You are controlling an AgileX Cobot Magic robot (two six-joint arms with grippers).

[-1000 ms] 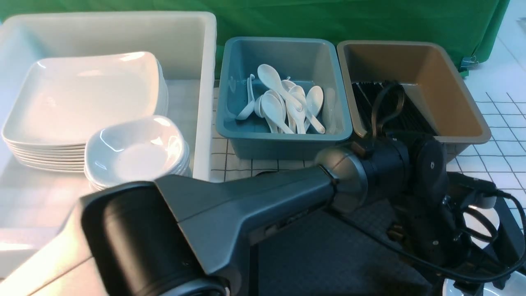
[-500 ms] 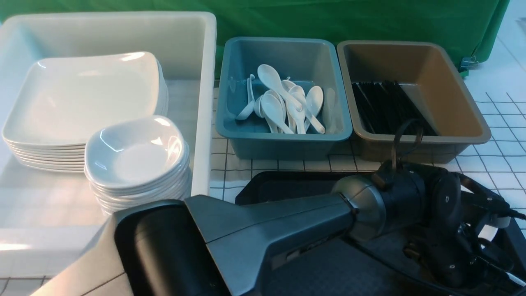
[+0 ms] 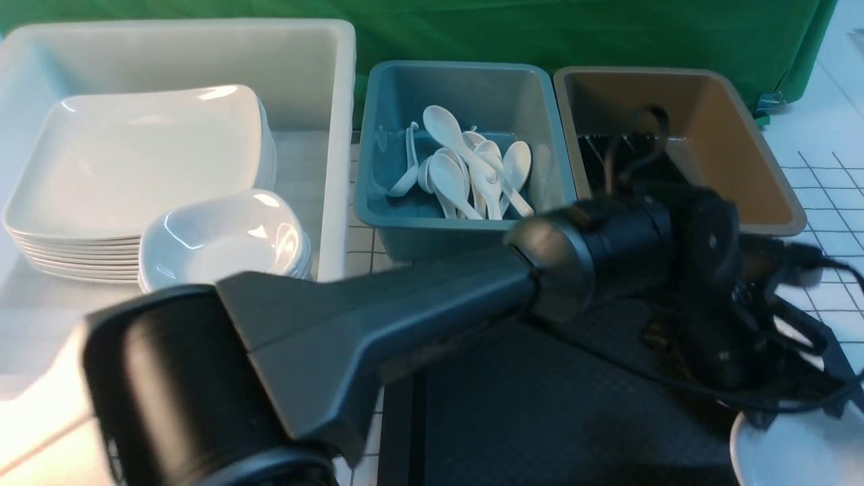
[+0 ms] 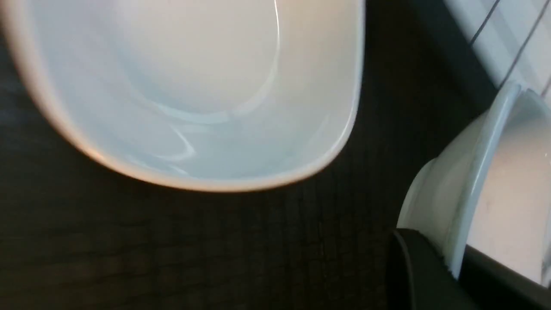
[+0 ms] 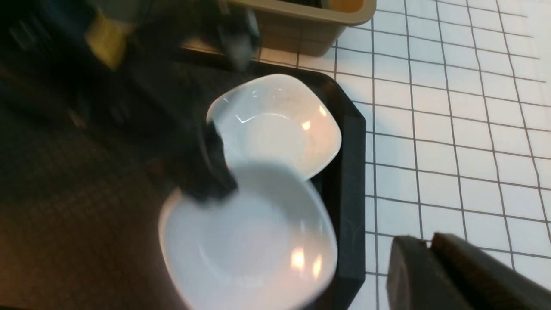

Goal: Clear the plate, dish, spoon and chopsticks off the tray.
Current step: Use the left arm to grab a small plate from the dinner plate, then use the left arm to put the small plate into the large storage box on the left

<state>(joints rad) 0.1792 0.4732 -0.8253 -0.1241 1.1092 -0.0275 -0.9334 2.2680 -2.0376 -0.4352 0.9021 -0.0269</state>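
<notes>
On the tray (image 5: 344,142), right end, you have two left to clear: nearer dish (image 5: 249,241), its rim clamped tight in the left gripper (image 5: 213,178); second dish (image 5: 275,129) just beyond; nothing else seen there

I stand at a staged test bench, not a real kitchen. A green cloth (image 3: 540,27) hangs behind the table's (image 3: 833,270) far edge, and a white sheet ruled in squares (image 3: 844,196) covers it. A white tub (image 3: 324,74) of stacked plates (image 3: 135,155) stands left of a black tray, a teal bin (image 3: 472,94) of spoons (image 3: 466,179) and a brown bin (image 3: 736,135) behind the tray (image 3: 540,405).
</notes>
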